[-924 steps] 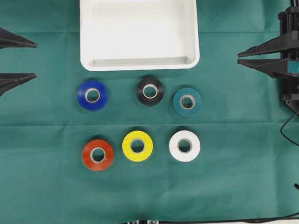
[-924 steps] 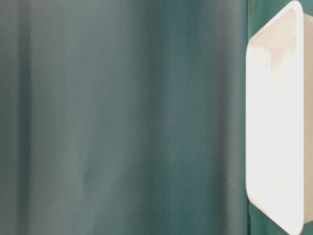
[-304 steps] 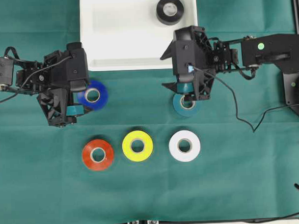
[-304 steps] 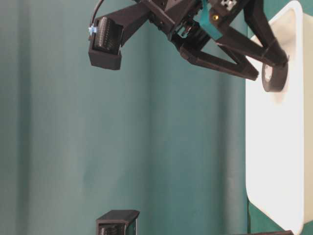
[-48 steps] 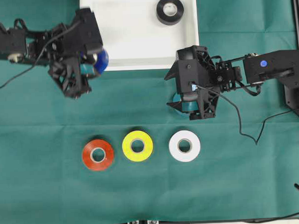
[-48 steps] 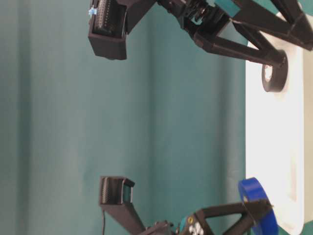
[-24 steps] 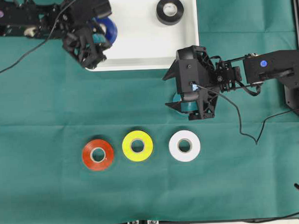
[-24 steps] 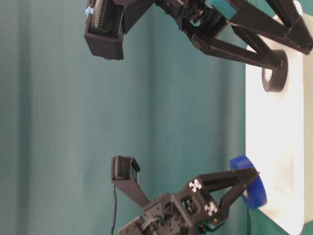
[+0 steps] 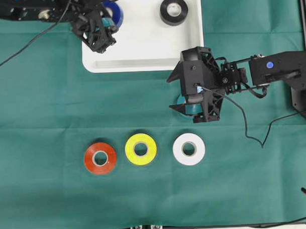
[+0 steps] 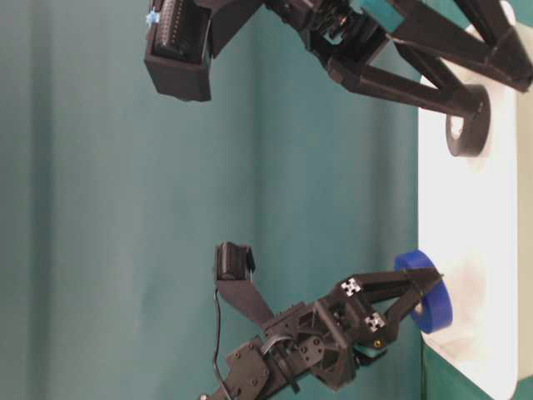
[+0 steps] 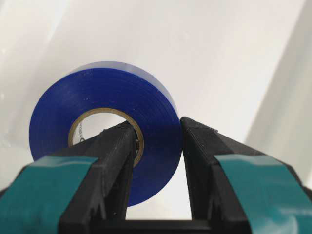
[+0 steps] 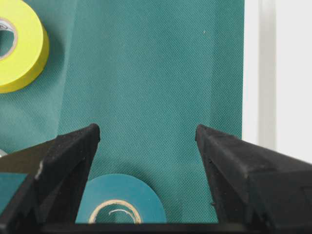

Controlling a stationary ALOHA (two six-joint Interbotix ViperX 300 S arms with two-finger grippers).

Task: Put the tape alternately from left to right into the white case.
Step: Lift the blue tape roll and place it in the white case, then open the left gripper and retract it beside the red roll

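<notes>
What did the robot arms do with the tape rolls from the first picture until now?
The black roll went from the cloth into the white case. The left end effector gripped the blue roll and carried it over the case, clamped through its core. The right end effector came to hover, open, above the teal roll. The red, yellow and white rolls stayed put.

Bright, even light; blown-out white case (image 9: 140, 49)
</notes>
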